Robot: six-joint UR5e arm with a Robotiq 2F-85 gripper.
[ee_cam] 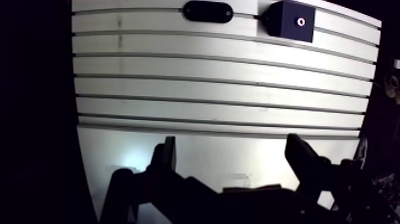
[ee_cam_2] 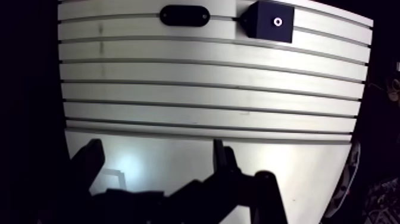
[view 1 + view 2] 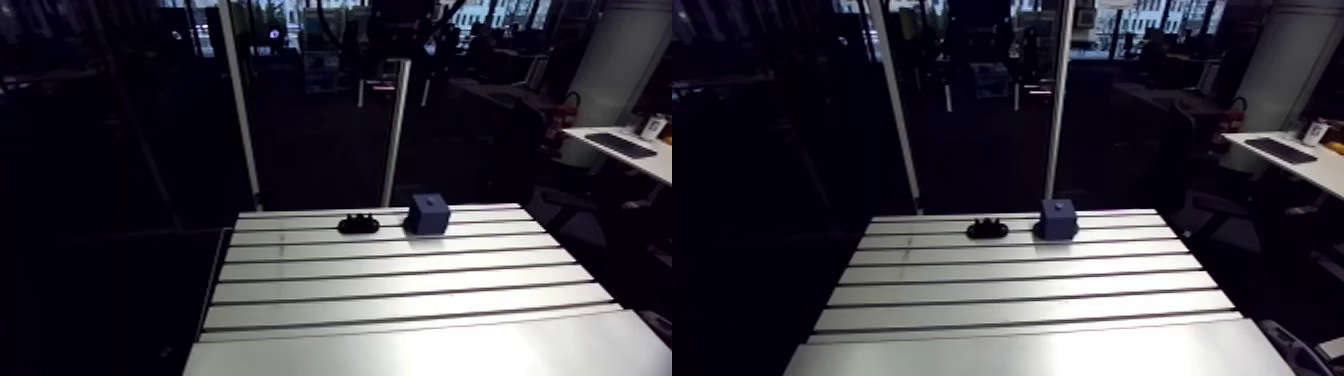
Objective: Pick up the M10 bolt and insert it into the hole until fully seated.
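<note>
The bolt cannot be told apart at this size; a low black oblong piece with small bumps along its top is lying on the far strip of the table. Just beside it, at its 3 o'clock and not touching, stands a dark blue block, set slightly askew to the table's slots. The wrist view shows a small bright ring with a dark centre on the block's top face, which could be the rim of a hole or the head of a bolt. The gripper hangs over the near, smooth part of the table, well apart from both things; from it the black piece lies ahead at about 12 o'clock and the block at about 1 o'clock, several slots away. Its two fingers are spread wide with only bare table between them, so the claw is released and grasps nothing
</note>
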